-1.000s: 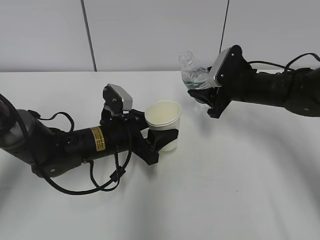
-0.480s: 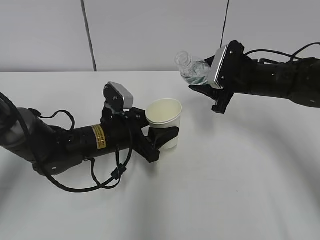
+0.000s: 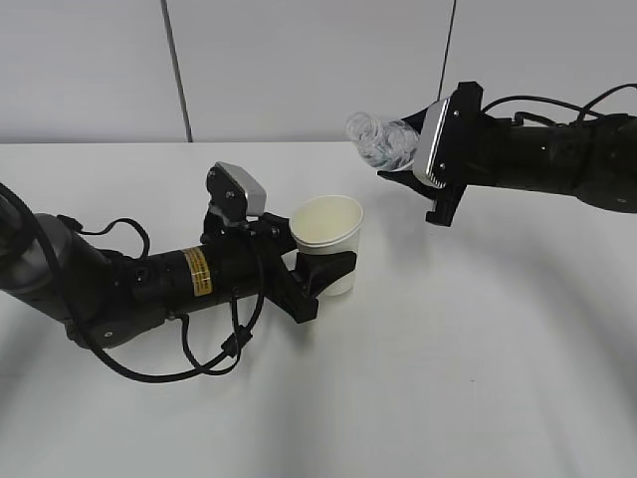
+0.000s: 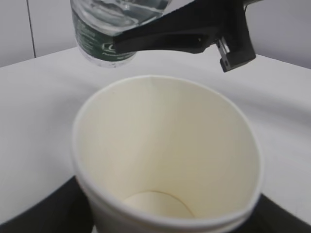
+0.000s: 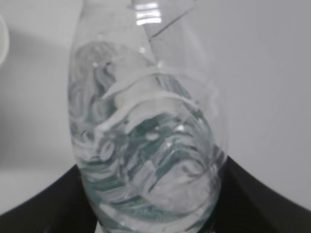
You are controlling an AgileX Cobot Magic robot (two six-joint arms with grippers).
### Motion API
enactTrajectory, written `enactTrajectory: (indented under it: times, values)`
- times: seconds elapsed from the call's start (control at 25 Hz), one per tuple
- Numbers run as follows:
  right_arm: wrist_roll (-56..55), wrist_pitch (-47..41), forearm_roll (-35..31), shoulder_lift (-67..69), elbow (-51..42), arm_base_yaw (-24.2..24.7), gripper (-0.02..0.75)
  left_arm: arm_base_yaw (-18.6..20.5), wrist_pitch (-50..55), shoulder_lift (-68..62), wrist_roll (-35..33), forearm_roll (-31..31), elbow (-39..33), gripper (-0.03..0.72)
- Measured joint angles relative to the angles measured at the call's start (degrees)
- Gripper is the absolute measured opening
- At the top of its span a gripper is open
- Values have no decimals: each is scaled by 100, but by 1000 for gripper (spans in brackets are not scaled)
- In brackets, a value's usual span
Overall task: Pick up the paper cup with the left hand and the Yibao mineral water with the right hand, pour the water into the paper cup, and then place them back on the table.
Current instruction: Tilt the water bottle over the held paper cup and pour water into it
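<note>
The table [image 3: 468,378], white and matte, is filling most of the exterior view, with a pale grey panelled wall [image 3: 299,70] running behind it, split by dark vertical seams.

The left hand [image 3: 320,277] is lying low across the table from the left, its black body carrying a yellow label sticker [image 3: 198,275] whose print is too small to read, and a silver-grey block [image 3: 242,191] sitting at its wrist. Its jaws are clamped around the lower part of the paper cup [image 3: 328,245], which is standing upright near the table's middle. In the left wrist view the paper cup [image 4: 167,160] is showing a cream, dry-looking inside.

The right hand [image 3: 406,167] is reaching in from the right, above the table, with its fingers closed on the Yibao mineral water [image 3: 383,141]. The bottle is being held tipped over almost to level, its neck pointing left, above and to the right of the cup and clear of it. The dark green label [image 4: 99,44] is showing white characters in the left wrist view, too partial to read.

The water [image 5: 150,160] is sitting inside the bottle's ribbed body in the right wrist view.
</note>
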State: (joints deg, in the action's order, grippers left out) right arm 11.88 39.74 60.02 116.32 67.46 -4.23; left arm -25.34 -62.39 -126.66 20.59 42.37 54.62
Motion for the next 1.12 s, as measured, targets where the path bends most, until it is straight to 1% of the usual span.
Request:
enactTrajectory:
  times: [0.44, 0.96, 1.12]
  values:
    - [336, -75, 25, 0, 141, 0, 445, 0, 0, 0, 51, 114, 42, 427]
    - [1021, -146, 27, 0, 161, 0, 445, 0, 0, 0, 76, 148, 73, 427]
    - [1139, -157, 27, 0, 161, -14, 445, -77, 83, 0, 76, 148, 167, 427]
